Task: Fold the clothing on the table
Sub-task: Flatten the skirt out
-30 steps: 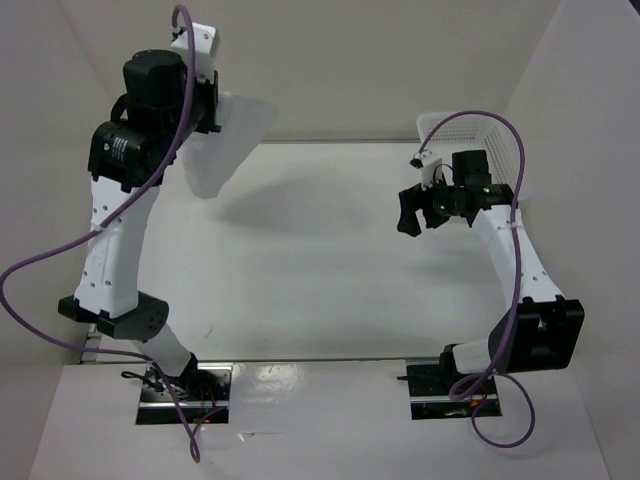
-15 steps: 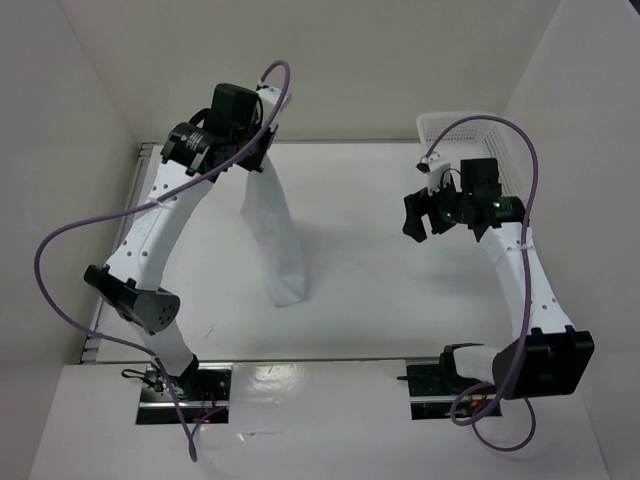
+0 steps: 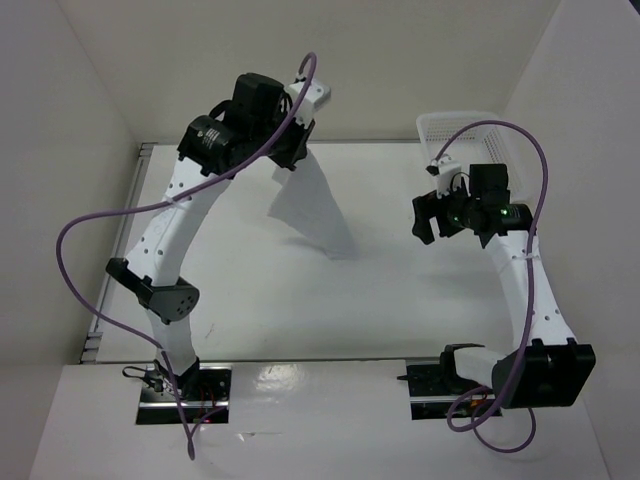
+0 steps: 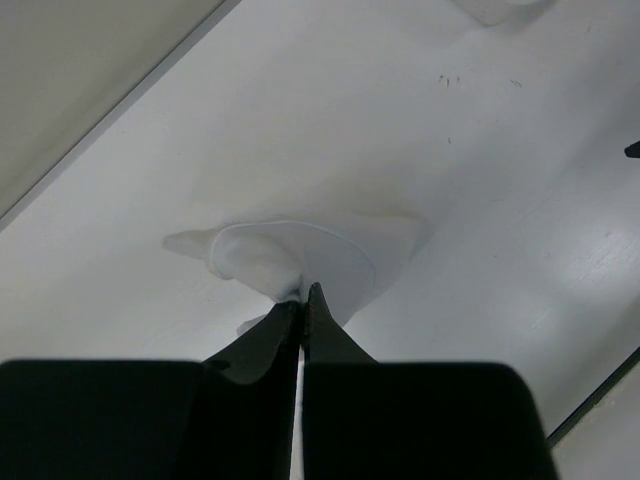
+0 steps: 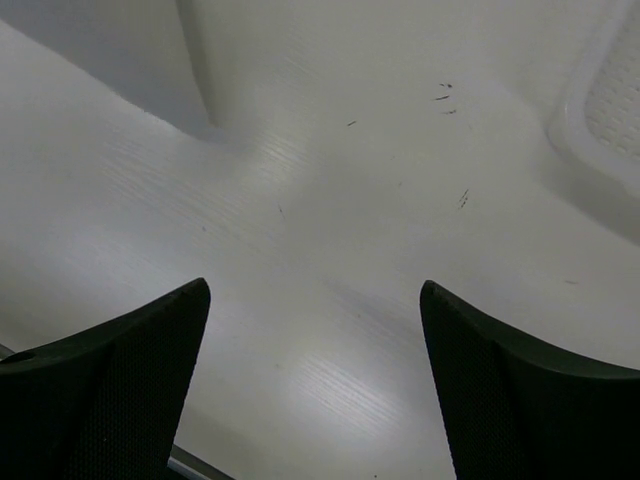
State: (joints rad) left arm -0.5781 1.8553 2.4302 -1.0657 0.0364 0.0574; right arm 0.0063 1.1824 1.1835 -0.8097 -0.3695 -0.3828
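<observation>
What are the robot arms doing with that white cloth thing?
The left arm has its jaws shut on the clothing, holding it up so it hangs down over the table. The right arm hovers near the basket with its jaws open and nothing in them. The clothing isn't folded yet.

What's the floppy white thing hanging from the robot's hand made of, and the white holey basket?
The hanging white garment looks like thin, soft, matte fabric: it droops and creases. The white mesh basket is probably stiff plastic: regular holes, smooth rim.
</observation>
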